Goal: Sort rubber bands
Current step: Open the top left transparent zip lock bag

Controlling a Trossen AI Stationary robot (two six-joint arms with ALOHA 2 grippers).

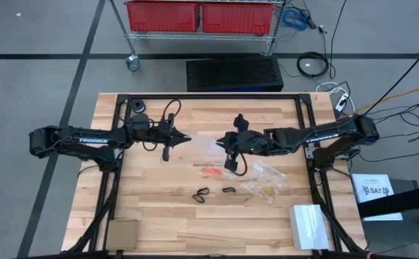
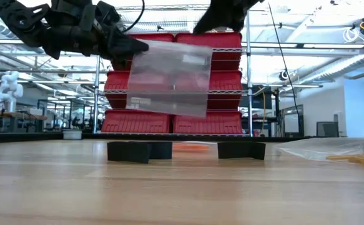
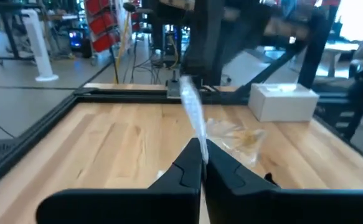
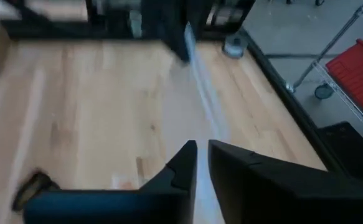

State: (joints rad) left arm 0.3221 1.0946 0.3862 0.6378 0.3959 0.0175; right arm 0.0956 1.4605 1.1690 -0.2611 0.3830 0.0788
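Left pincer (image 1: pixel 186 139) pinching clear bag (image 2: pixel 169 78) aloft over tabletop (image 1: pixel 152 208), right pincer (image 1: pixel 220 142) nearly closed on its opposite edge, black rubber bands (image 1: pixel 201 194) and orange ones (image 1: pixel 210 172) lying below, second bag (image 1: pixel 265 181) of tan bands beside them

Both arms raised mid-table, left gripper (image 1: pixel 186 138) fingers pinched and right gripper (image 1: pixel 219 142) fingers slightly open.

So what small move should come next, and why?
Probably the right gripper should close on the clear bag's other edge. Only the left gripper pinches it in the air above the table, with the right gripper slightly open at its other edge, while black rubber bands and orange-red ones lie loose below.
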